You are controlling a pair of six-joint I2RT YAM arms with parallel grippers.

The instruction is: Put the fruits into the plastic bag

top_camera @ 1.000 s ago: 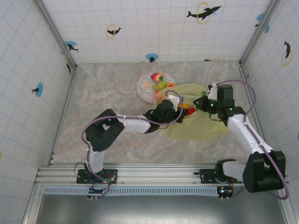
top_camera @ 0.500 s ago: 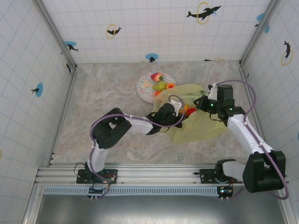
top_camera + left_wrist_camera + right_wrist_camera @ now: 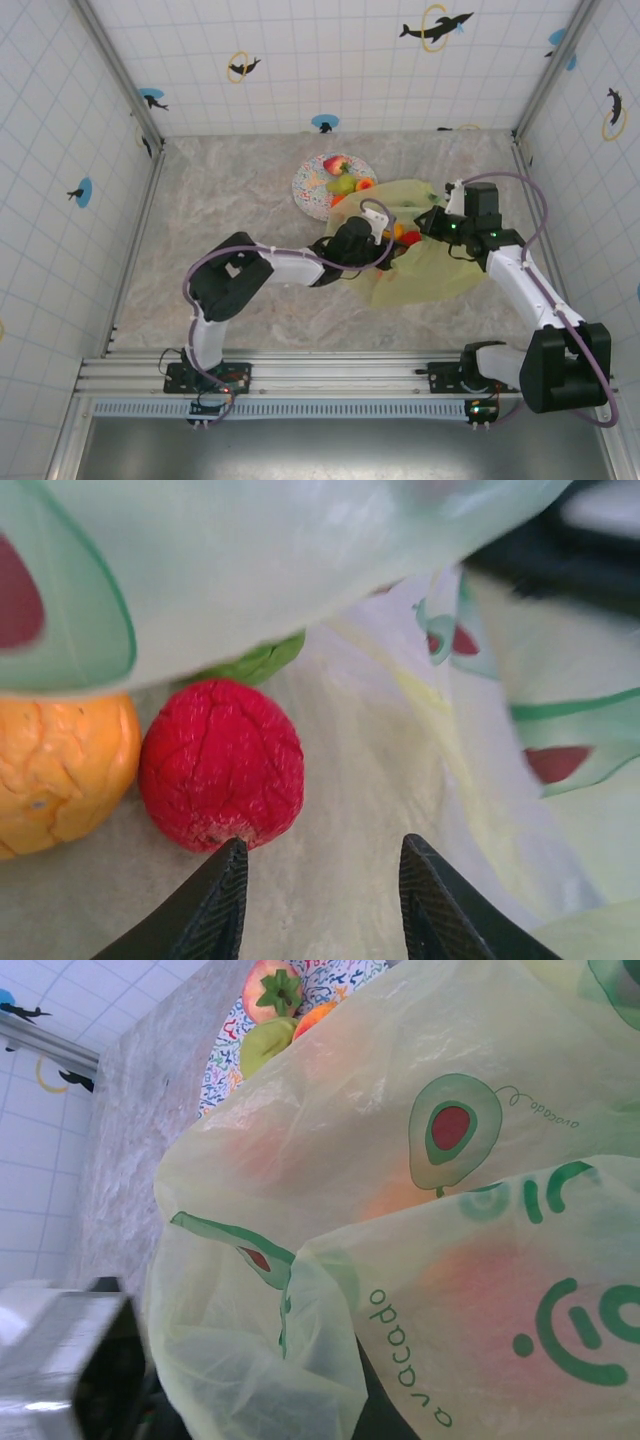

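Inside the translucent yellow-green avocado-print plastic bag (image 3: pixel 430 275), the crinkled red round fruit (image 3: pixel 222 765) lies just beyond the parted left fingers (image 3: pixel 222 905), touching one tip. A second ago they were closed. The right fingers (image 3: pixel 432 222) clamp the bag's rim.

one plastic bag (image 3: pixel 430 275), one plate (image 3: pixel 308 196), four fruits (image 3: pixel 345 183) on it, two fruits (image 3: pixel 222 765) in the bag

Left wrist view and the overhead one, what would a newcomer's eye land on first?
The bright red fruit lies inside the plastic bag beside an orange fruit, just ahead of the open left end effector. From above, the yellow-green bag sprawls right of centre. The patterned plate, with more fruits on it, sits just behind the bag.
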